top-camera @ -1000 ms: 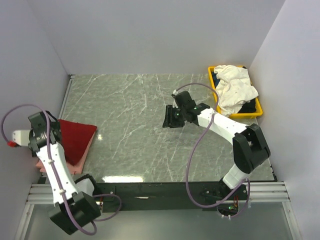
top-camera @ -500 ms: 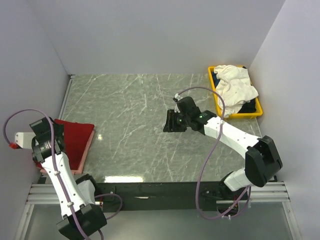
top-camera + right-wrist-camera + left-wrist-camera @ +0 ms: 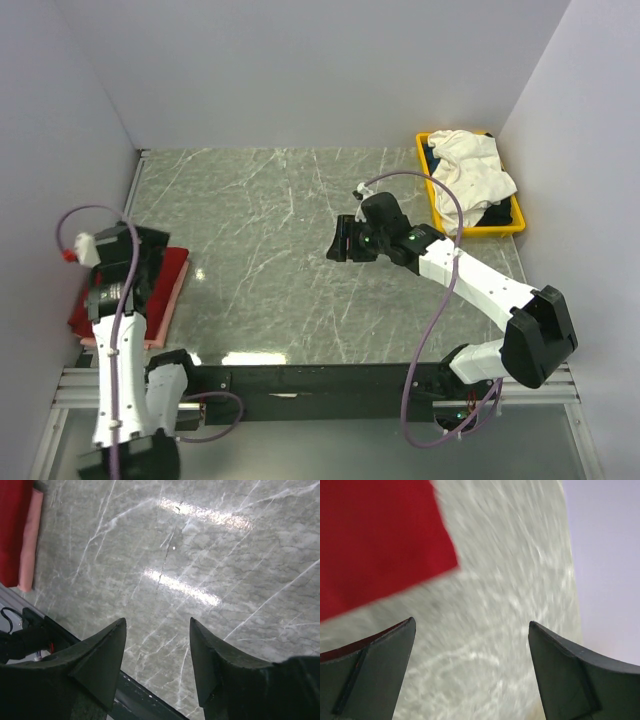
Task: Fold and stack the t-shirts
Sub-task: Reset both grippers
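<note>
— Where do I stand on the shirts?

— Two look done. Your red shirt lies folded flat at the left edge of the bench. It sits on top of the pink shirt, whose edge shows along its side. The white shirt is the one left: it is heaped, unfolded, in the bin at the far right corner. Something dark lies under it that I can't make out.

— And my arms?

— Your left arm is bent up over the stack, wrist above the red shirt. Your left fingers are spread wide with nothing between them. Your right arm reaches out low over the bare middle of the bench, well apart from both stack and bin. Your right fingers are parted too, and empty.

— So what's next?

— I'd judge the right arm has to go to the bin and lift the white shirt out. Then you spread it on the bench, fold it and set it on the stack.
</note>
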`<control>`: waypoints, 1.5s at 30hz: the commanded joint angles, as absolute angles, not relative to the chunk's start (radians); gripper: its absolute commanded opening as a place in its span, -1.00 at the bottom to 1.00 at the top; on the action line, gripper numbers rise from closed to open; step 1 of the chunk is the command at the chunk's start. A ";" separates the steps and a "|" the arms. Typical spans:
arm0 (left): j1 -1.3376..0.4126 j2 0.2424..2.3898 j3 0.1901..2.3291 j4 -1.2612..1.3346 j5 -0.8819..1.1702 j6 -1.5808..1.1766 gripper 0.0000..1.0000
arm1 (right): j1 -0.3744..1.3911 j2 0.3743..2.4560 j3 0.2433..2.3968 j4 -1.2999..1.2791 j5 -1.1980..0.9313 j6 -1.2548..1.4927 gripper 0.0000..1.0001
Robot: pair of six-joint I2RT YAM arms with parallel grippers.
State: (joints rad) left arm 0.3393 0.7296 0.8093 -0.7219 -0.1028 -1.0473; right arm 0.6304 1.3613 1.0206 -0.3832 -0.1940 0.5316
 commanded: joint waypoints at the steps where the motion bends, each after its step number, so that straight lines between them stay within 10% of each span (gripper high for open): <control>1: 0.134 0.767 0.831 -0.638 -0.174 -1.103 0.99 | 0.630 1.324 1.032 -0.364 -0.163 0.529 0.24; 16: -0.573 1.239 1.025 -0.463 -0.342 -1.045 0.99 | 0.557 1.201 0.999 -0.379 -0.087 0.555 0.51; 45: -0.738 1.333 0.956 -0.161 -0.127 -0.839 0.99 | 0.453 0.977 0.785 -0.359 0.035 0.561 0.55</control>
